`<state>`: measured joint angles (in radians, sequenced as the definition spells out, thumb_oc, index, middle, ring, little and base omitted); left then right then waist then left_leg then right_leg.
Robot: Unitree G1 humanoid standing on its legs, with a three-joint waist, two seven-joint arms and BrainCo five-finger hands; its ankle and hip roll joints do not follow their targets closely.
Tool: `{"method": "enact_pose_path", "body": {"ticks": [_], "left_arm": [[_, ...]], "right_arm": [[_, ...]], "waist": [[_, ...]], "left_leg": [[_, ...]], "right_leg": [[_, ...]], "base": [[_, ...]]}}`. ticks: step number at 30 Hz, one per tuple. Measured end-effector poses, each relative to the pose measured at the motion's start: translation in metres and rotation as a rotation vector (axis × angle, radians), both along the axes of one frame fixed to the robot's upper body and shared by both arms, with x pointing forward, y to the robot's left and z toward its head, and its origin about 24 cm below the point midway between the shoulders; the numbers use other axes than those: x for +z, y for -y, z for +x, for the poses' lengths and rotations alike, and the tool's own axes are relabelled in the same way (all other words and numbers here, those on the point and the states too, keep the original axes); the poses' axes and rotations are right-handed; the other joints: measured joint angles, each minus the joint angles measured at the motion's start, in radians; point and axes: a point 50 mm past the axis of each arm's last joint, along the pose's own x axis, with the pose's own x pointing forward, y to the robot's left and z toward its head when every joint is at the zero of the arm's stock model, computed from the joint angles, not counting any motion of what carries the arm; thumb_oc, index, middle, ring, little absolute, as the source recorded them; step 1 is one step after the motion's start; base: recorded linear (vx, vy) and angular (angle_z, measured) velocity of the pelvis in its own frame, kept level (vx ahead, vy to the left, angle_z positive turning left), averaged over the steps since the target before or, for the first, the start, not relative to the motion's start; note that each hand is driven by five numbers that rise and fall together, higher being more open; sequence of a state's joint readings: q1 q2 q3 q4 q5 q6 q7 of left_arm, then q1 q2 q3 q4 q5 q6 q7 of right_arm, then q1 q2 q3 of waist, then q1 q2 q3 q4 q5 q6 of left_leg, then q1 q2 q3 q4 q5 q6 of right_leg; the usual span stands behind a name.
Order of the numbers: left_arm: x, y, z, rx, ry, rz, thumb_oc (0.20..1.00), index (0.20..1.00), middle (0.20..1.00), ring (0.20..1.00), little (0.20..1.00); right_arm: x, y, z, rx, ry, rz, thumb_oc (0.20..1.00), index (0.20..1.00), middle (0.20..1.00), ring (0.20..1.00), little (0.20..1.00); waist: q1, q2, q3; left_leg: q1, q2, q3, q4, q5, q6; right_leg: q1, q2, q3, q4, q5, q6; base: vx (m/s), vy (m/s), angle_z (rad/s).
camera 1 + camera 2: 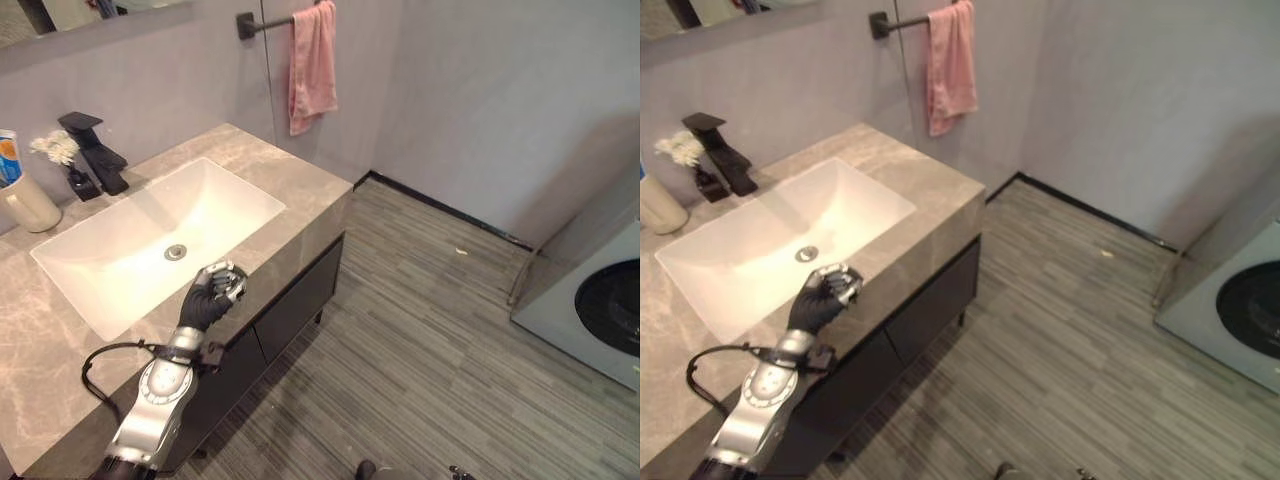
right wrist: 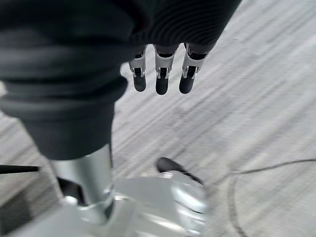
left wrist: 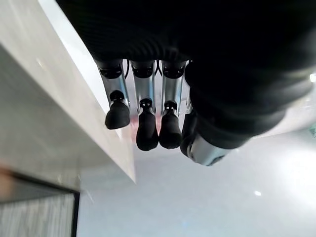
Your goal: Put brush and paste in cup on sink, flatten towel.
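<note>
Progress is standing near the halfway mark, as you are seeing it: one cup is sitting at the back left corner of the desk, beside the sink, and one tube of paste is already poking out of it; whether the brush is in there too, you cannot tell. One pink towel is hanging bunched and narrow from one dark wall bar, well apart from the cup, so by this judgement the flattening is not yet done. Your left robot hand is hovering over the front rim of the sink with its fingers curled together and nothing held between them. Your right robot hand is hanging over the striped floor, fingers loosely straight and apart from the thumb, carrying nothing. Also counted: one black tap, one small vase of white flowers just beside it, and one washing machine at the far right.
</note>
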<state>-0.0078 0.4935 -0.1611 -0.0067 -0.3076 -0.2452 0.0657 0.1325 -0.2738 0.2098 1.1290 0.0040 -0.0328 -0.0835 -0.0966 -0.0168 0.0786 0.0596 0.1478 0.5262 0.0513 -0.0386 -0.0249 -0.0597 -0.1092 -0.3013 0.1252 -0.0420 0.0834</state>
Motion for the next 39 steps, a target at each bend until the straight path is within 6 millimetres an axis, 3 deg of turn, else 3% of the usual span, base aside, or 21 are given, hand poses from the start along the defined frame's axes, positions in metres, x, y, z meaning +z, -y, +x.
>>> {"method": "enact_pose_path", "body": {"ticks": [2,3,4,5,6,7,9,11,13,14,15,16,17,18,20,21,25,29,34,36,39], "left_arm": [[-0.002,-0.001,0.005,0.003,-0.017,0.003,0.2,0.2,0.2,0.2,0.2],[-0.009,-0.002,0.006,0.008,-0.044,0.009,0.2,0.2,0.2,0.2,0.2],[-0.011,-0.009,0.006,0.026,-0.059,0.023,0.2,0.2,0.2,0.2,0.2],[-0.015,-0.013,0.005,0.042,-0.083,0.032,0.2,0.2,0.2,0.2,0.2],[-0.024,-0.012,0.002,0.042,-0.124,0.035,0.2,0.2,0.2,0.2,0.2],[-0.033,-0.007,-0.001,0.028,-0.161,0.029,0.2,0.2,0.2,0.2,0.2],[-0.046,-0.002,-0.005,0.006,-0.215,0.034,0.2,0.2,0.2,0.2,0.2],[-0.063,-0.004,-0.009,0.011,-0.294,0.046,0.2,0.2,0.2,0.2,0.2],[-0.085,-0.008,-0.013,0.021,-0.392,0.057,0.2,0.2,0.2,0.2,0.2],[-0.107,-0.012,-0.021,0.049,-0.492,0.065,0.2,0.2,0.2,0.2,0.2],[-0.118,-0.013,-0.026,0.058,-0.543,0.08,0.297,0.297,0.297,0.297,0.297],[-0.129,-0.016,-0.033,0.078,-0.602,0.09,0.501,0.501,0.501,0.501,0.501],[-0.142,-0.019,-0.041,0.105,-0.662,0.111,0.762,0.762,0.762,0.762,0.762],[-0.156,-0.023,-0.051,0.129,-0.725,0.162,1.0,1.0,1.0,1.0,1.0],[-0.173,-0.028,-0.065,0.151,-0.813,0.276,1.0,1.0,1.0,1.0,1.0],[-0.19,-0.04,-0.087,0.191,-0.927,0.379,1.0,1.0,1.0,1.0,1.0],[-0.209,-0.047,-0.112,0.232,-1.071,0.464,1.0,1.0,1.0,1.0,1.0],[-0.216,-0.045,-0.118,0.222,-1.13,0.512,1.0,1.0,1.0,1.0,1.0],[-0.223,-0.044,-0.135,0.23,-1.195,0.512,1.0,1.0,1.0,1.0,1.0],[-0.223,-0.044,-0.136,0.226,-1.198,0.51,1.0,1.0,1.0,1.0,1.0],[-0.225,-0.039,-0.137,0.216,-1.204,0.501,1.0,1.0,1.0,1.0,1.0]], "right_arm": [[0.001,0.004,0.005,-0.004,0.006,-0.011,1.0,1.0,1.0,1.0,1.0],[0.002,0.008,0.006,-0.006,0.009,-0.019,1.0,1.0,1.0,1.0,1.0],[0.003,0.006,0.013,-0.003,0.026,-0.015,1.0,1.0,1.0,1.0,1.0],[0.004,0.004,0.019,0.0,0.043,-0.013,1.0,1.0,1.0,1.0,1.0],[0.004,0.006,0.021,0.002,0.047,-0.018,1.0,1.0,1.0,1.0,1.0],[0.006,0.012,0.021,0.002,0.045,-0.035,1.0,1.0,1.0,1.0,1.0],[0.008,0.02,0.019,-0.014,0.042,-0.053,1.0,1.0,1.0,1.0,1.0],[0.009,0.026,0.014,-0.019,0.03,-0.072,1.0,1.0,1.0,1.0,1.0],[0.009,0.027,0.02,0.023,0.026,-0.096,1.0,1.0,1.0,1.0,1.0],[0.012,0.025,0.036,0.093,0.048,-0.108,1.0,1.0,1.0,1.0,1.0],[0.013,0.024,0.041,0.104,0.058,-0.108,1.0,1.0,1.0,1.0,1.0],[0.015,0.022,0.048,0.097,0.088,-0.101,1.0,1.0,1.0,1.0,1.0],[0.014,0.019,0.05,0.072,0.1,-0.086,1.0,1.0,1.0,1.0,1.0],[0.01,0.015,0.045,0.043,0.085,-0.07,1.0,1.0,1.0,1.0,1.0],[0.004,0.008,0.033,0.031,0.04,-0.054,1.0,1.0,1.0,1.0,1.0],[-0.002,-0.001,0.012,0.017,-0.017,-0.029,1.0,1.0,1.0,1.0,1.0],[-0.004,-0.003,0.005,-0.021,-0.037,-0.016,1.0,1.0,1.0,1.0,1.0],[-0.004,-0.002,0.009,-0.019,-0.045,-0.02,1.0,1.0,1.0,1.0,1.0],[-0.003,-0.004,0.018,-0.011,-0.031,-0.017,1.0,1.0,1.0,1.0,1.0],[-0.004,-0.006,0.014,0.006,-0.04,-0.012,1.0,1.0,1.0,1.0,1.0],[-0.004,-0.005,0.013,-0.002,-0.03,0.0,1.0,1.0,1.0,1.0,1.0]], "waist": [[-0.005,0.001,0.015],[-0.006,0.005,0.021],[0.006,-0.029,0.036],[0.029,-0.066,0.063],[0.06,-0.075,0.068],[0.078,-0.069,0.071],[0.096,-0.06,0.087],[0.096,-0.048,0.093],[0.104,-0.033,0.098],[0.111,-0.014,0.105],[0.109,0.0,0.105],[0.11,0.014,0.105],[0.11,0.02,0.106],[0.112,0.02,0.104],[0.104,0.012,0.095],[0.099,-0.003,0.076],[0.098,-0.008,0.057],[0.086,-0.017,0.048],[0.104,-0.024,0.027],[0.1,-0.024,0.02],[0.095,-0.028,0.02]], "left_leg": [[-0.013,0.013,-0.008,0.013,-0.006,-0.008],[-0.029,0.028,-0.05,0.041,-0.008,-0.03],[-0.059,0.031,-0.089,0.117,-0.008,-0.035],[-0.09,0.035,-0.166,0.208,0.005,-0.052],[-0.138,0.025,-0.307,0.29,0.007,-0.05],[-0.167,0.007,-0.449,0.313,-0.034,-0.078],[-0.173,-0.029,-0.568,0.22,-0.055,-0.091],[-0.204,-0.047,-0.538,0.146,-0.016,-0.068],[-0.219,-0.099,-0.555,0.081,-0.006,-0.067],[-0.219,-0.154,-0.65,0.022,-0.006,-0.066],[-0.214,-0.162,-0.678,0.012,-0.008,-0.062],[-0.201,-0.157,-0.651,0.012,0.027,-0.025],[-0.177,-0.155,-0.615,0.005,0.061,0.005],[-0.147,-0.161,-0.585,-0.002,0.066,0.013],[-0.107,-0.186,-0.56,-0.029,0.057,0.032],[-0.069,-0.204,-0.522,-0.069,0.062,0.056],[-0.043,-0.209,-0.471,-0.091,0.071,0.078],[-0.032,-0.218,-0.452,-0.096,0.061,0.086],[-0.021,-0.202,-0.371,-0.117,0.049,0.088],[-0.028,-0.188,-0.365,-0.116,0.053,0.082],[-0.029,-0.167,-0.379,-0.103,0.057,0.065]], "right_leg": [[-0.023,0.011,0.022,0.009,-0.005,-0.004],[-0.052,0.026,0.032,0.037,-0.013,-0.013],[-0.099,0.015,0.066,0.088,-0.041,-0.039],[-0.112,0.015,0.107,0.104,-0.049,-0.059],[-0.107,0.036,0.163,0.079,-0.031,-0.087],[-0.096,0.048,0.195,0.045,-0.015,-0.104],[-0.068,0.057,0.21,-0.009,0.013,-0.117],[-0.058,0.059,0.199,-0.025,0.032,-0.11],[-0.051,0.055,0.222,-0.028,0.028,-0.108],[-0.06,0.057,0.275,-0.03,0.029,-0.108],[-0.068,0.061,0.294,-0.027,0.028,-0.103],[-0.069,0.072,0.325,-0.024,0.036,-0.084],[-0.058,0.072,0.351,-0.025,0.038,-0.062],[-0.039,0.07,0.38,-0.028,0.035,-0.052],[-0.008,0.042,0.398,-0.045,0.033,-0.036],[-0.006,0.02,0.42,-0.049,0.035,-0.006],[-0.009,0.016,0.436,-0.04,0.06,0.034],[-0.01,0.011,0.433,-0.043,0.065,0.038],[-0.044,0.016,0.418,-0.044,0.081,0.039],[-0.06,0.026,0.317,-0.009,0.058,0.019],[-0.06,0.04,0.314,-0.001,0.053,0.002]], "base": [[0.01,-0.185,-0.34],[-0.01,-0.184,-0.57],[0.07,-0.091,-0.85],[0.1,-0.068,-1.11],[0.1,-0.058,-1.09],[0.12,-0.029,-0.89],[0.09,0.012,-0.45],[0.11,0.052,-0.18],[0.11,0.127,-0.45],[0.12,0.214,-0.78],[0.12,0.227,-1.04],[0.12,0.217,-0.89],[0.13,0.202,-0.98],[0.15,0.218,-0.77],[0.13,0.234,-0.54],[0.07,0.26,-0.46],[0.01,0.144,-0.37],[0.01,0.155,-0.22],[-0.01,0.03,-0.46],[-0.02,-0.018,-0.15],[0.02,-0.073,0.05]]}}
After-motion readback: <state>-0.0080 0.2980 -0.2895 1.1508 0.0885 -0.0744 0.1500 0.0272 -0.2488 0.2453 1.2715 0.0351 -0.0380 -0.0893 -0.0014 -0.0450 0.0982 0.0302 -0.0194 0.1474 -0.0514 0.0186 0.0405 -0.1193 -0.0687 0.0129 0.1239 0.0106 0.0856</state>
